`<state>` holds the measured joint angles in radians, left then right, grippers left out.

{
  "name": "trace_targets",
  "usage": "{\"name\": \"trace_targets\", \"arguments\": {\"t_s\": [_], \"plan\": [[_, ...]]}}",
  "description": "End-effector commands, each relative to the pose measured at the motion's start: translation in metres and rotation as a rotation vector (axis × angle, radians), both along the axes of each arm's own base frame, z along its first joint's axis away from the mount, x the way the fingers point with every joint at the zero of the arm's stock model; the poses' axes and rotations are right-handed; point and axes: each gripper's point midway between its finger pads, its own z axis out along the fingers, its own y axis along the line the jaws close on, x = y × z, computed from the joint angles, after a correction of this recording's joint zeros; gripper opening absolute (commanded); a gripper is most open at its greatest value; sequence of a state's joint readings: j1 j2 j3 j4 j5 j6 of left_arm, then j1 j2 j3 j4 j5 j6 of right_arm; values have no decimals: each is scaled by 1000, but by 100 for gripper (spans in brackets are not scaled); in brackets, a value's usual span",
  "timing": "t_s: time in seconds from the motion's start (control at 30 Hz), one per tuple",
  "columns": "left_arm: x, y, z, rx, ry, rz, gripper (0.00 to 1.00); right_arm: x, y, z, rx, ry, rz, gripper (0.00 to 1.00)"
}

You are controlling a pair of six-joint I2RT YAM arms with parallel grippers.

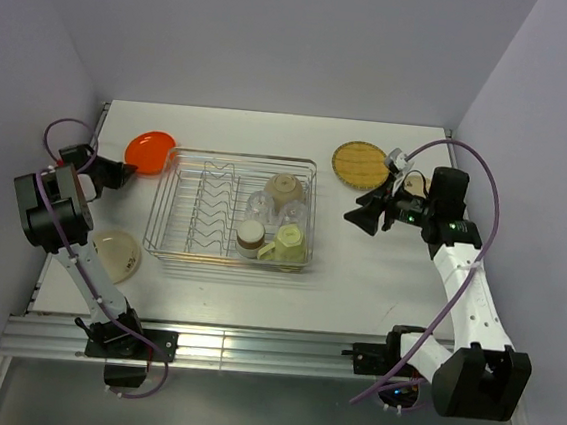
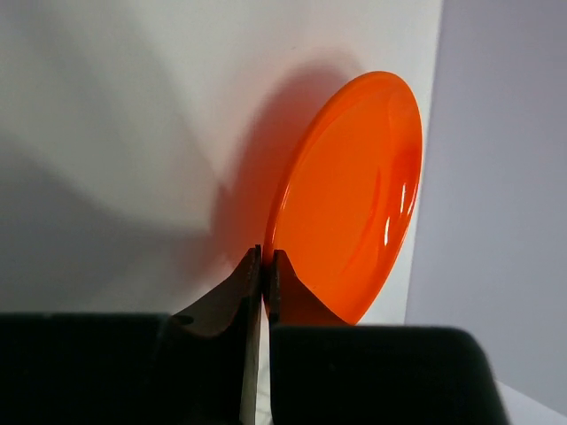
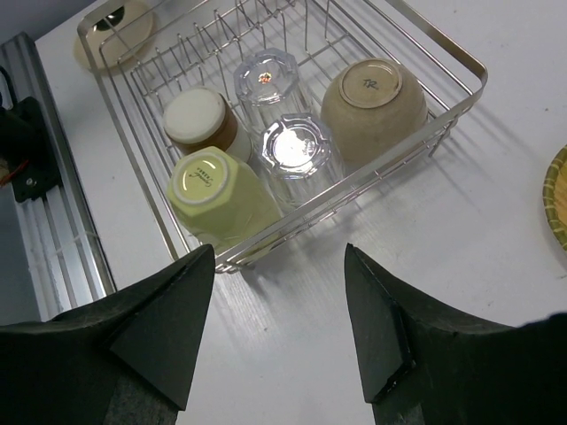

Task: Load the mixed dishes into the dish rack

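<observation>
Our left gripper (image 2: 266, 258) is pinched closed on the near rim of the orange plate (image 2: 350, 195). We judge that the edge grip is chosen because a flat plate offers nothing else to catch, and it would let the plate be tipped upright for a slot. That plate lies on the surface (image 1: 271, 136) just outside the far left corner of the dish rack (image 1: 244, 155).

Our right gripper (image 3: 279, 266) hangs open and empty over the surface just beside the rack's right end, well placed for the plate behind it.

Inside the rack we count five pieces, all at the right end and mouth down, presumably to drain: one beige bowl (image 3: 372, 102), two clear cups (image 3: 297, 146), one brown cup (image 3: 199, 119) and one pale green mug (image 3: 217, 195). The upright dividers (image 1: 209, 205) hold no plates yet.

Outside we count three plates: the orange one, one yellow woven plate (image 1: 360, 164) and one cream plate (image 1: 117, 254). A tan shape (image 1: 416, 185) behind the right arm may be a fourth, but we cannot tell.
</observation>
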<state>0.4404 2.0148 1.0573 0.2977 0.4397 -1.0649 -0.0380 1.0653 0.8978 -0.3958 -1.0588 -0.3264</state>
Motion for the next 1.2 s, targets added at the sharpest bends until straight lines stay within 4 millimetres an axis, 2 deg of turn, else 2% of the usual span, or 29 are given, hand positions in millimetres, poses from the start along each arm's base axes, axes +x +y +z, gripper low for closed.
{"name": "trace_targets", "arguments": {"t_s": [0.0, 0.23, 0.33, 0.37, 0.4, 0.53, 0.57, 0.63, 0.67, 0.7, 0.73, 0.77, 0.8, 0.83, 0.93, 0.97, 1.03, 1.07, 1.17], "plan": [[39, 14, 94, 52, -246, 22, 0, -4, 0, 26, 7, -68, 11, 67], [64, 14, 172, 41, -402, 3, 0, -6, 0, 29, 11, -52, 9, 66], [67, 1, 196, 31, -446, -45, 0, -2, 1, 34, 35, -21, -23, 62], [67, -9, 201, 24, -455, -70, 0, 5, -1, 38, 36, -31, -48, 60], [63, -20, 216, 27, -491, -104, 0, 8, 0, 41, 40, -26, -62, 58], [44, -78, 238, 4, -539, -237, 0, 29, 3, 58, 104, 76, -163, 55], [39, -107, 243, -7, -542, -294, 0, 35, 12, 65, 125, 110, -169, 55], [23, -140, 255, 6, -538, -360, 0, 39, 26, 73, 170, 192, -182, 55], [15, -171, 259, -2, -537, -416, 0, 52, 28, 79, 181, 203, -223, 56], [1, -185, 267, -4, -545, -432, 0, 56, 33, 84, 199, 213, -232, 57], [-5, -198, 267, -12, -540, -434, 0, 57, 45, 90, 246, 264, -245, 58], [-16, -225, 270, -31, -544, -474, 0, 65, 49, 97, 276, 250, -277, 60], [-29, -235, 269, -47, -539, -477, 0, 79, 45, 98, 285, 239, -389, 62], [-41, -263, 267, -63, -533, -516, 0, 81, 55, 105, 305, 251, -408, 65], [-68, -295, 261, -88, -521, -551, 0, 93, 59, 112, 321, 245, -495, 69], [-78, -315, 260, -91, -521, -575, 0, 94, 62, 109, 325, 262, -498, 70], [-92, -330, 252, -94, -506, -592, 0, 95, 62, 112, 360, 291, -516, 70], [-103, -343, 245, -101, -495, -607, 0, 95, 63, 110, 366, 302, -514, 70], [-119, -364, 237, -114, -485, -637, 0, 87, 66, 107, 392, 334, -501, 70]]}}
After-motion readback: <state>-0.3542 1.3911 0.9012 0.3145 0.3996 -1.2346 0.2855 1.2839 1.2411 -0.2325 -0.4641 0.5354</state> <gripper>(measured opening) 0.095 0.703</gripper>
